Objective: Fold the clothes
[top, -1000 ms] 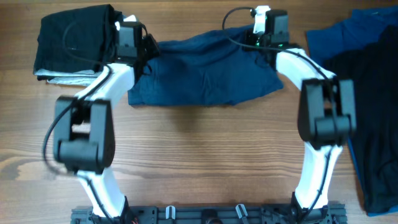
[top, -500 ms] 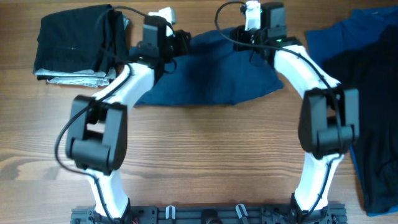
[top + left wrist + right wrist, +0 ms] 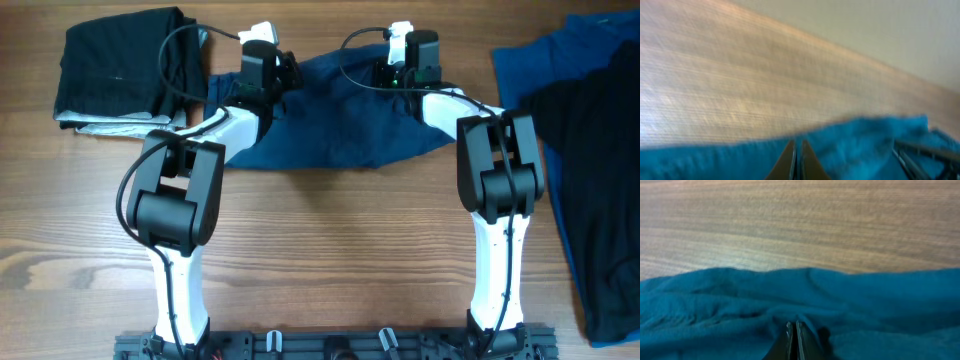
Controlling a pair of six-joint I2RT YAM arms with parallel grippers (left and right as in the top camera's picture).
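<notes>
1. Wooden bench (image 3: 330,250); pale wall (image 3: 880,30) behind it.
2. Five garments: navy shorts (image 3: 340,120) at far centre; folded black garment (image 3: 115,60) on grey garment (image 3: 110,125), far left; bright blue garment (image 3: 515,65) under loose black garment (image 3: 600,180), right.
3. Left claw (image 3: 796,150) and right claw (image 3: 793,330) each pressed together, the left empty above the shorts, the right pinching the shorts' far edge.
</notes>
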